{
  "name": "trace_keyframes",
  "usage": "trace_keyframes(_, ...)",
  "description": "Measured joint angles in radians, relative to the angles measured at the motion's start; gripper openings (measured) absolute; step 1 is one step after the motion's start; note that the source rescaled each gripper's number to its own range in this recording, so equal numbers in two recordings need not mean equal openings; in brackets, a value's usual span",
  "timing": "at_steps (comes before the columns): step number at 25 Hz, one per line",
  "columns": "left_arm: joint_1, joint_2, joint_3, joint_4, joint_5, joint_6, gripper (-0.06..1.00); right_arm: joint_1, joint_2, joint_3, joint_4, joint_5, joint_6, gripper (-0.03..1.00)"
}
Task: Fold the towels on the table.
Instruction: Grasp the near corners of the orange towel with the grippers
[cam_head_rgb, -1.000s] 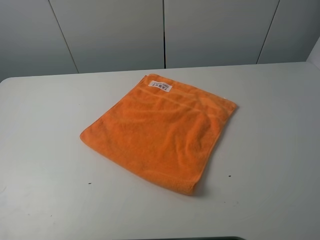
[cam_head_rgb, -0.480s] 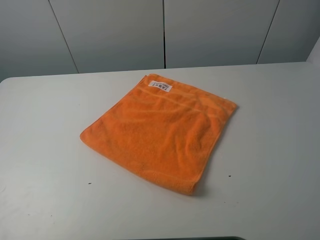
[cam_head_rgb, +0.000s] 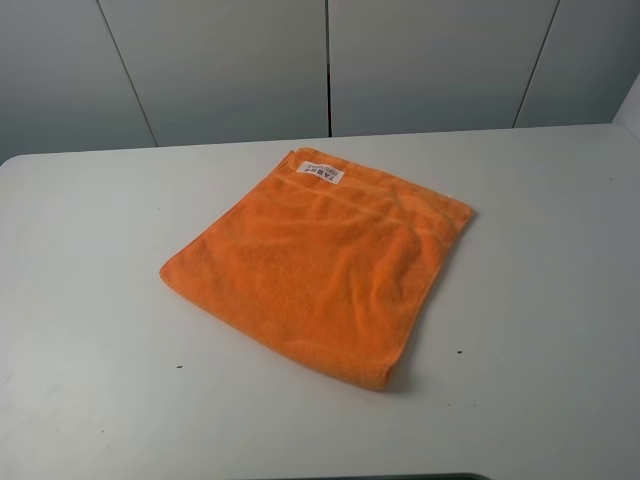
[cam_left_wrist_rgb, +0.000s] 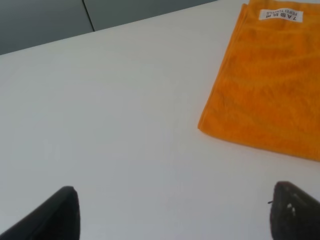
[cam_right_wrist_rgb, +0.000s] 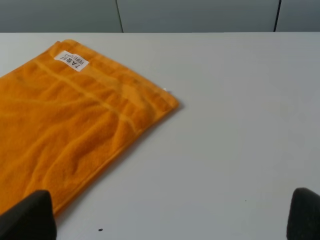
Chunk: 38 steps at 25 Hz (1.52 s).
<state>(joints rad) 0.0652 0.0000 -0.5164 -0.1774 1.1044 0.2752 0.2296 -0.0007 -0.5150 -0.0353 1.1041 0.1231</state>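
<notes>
Orange microfibre, fuzzy nap, roughly square: the towel (cam_head_rgb: 318, 265) is lying flat near the middle of the tabletop (cam_head_rgb: 90, 260), turned so that 1 corner is pointing toward the near side. Its white printed label (cam_head_rgb: 321, 171) is sitting at the far edge.

Progress: I am judging the folding as not yet begun. No corner is lifted and neither claw is touching cloth. A few shallow ridges are running across the far half, and the near edge is looking thick, so the cloth may be lying doubled; I cannot tell.

The left claw (cam_left_wrist_rgb: 175, 202) is hanging released, jaws wide apart, over bare tabletop near the towel's left corner. The right claw (cam_right_wrist_rgb: 170, 205) is likewise released and empty, hovering near the towel's right edge.

The tabletop is reading as smooth, white and hard, with a few dark specks (cam_head_rgb: 459, 351). The cloth is looking soft and limp, so I am expecting it to drape when pinched.

Remaining: grasping an edge, carrying it over, pressing it flat.
</notes>
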Motion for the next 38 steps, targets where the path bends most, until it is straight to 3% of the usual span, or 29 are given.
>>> trace_keyframes(20, 0.0, 0.0, 0.0, -0.009, -0.004, -0.003, 0.99, 0.0, 0.0, 0.0, 0.074, -0.018, 0.014, 1.0)
trace_keyframes(25, 0.0, 0.053, -0.01, -0.002, -0.017, -0.004, 0.99, 0.0, 0.023, -0.037, 0.073, -0.075, -0.111, 1.0)
trace_keyframes(30, 0.0, 0.258, -0.014, 0.006, -0.042, 0.013, 0.99, 0.0, 0.239, -0.082, 0.087, -0.077, -0.291, 1.0)
trace_keyframes(38, 0.0, 0.615, -0.077, -0.031, -0.191, 0.203, 0.99, 0.0, 0.696, -0.114, 0.26, -0.151, -0.59, 1.0)
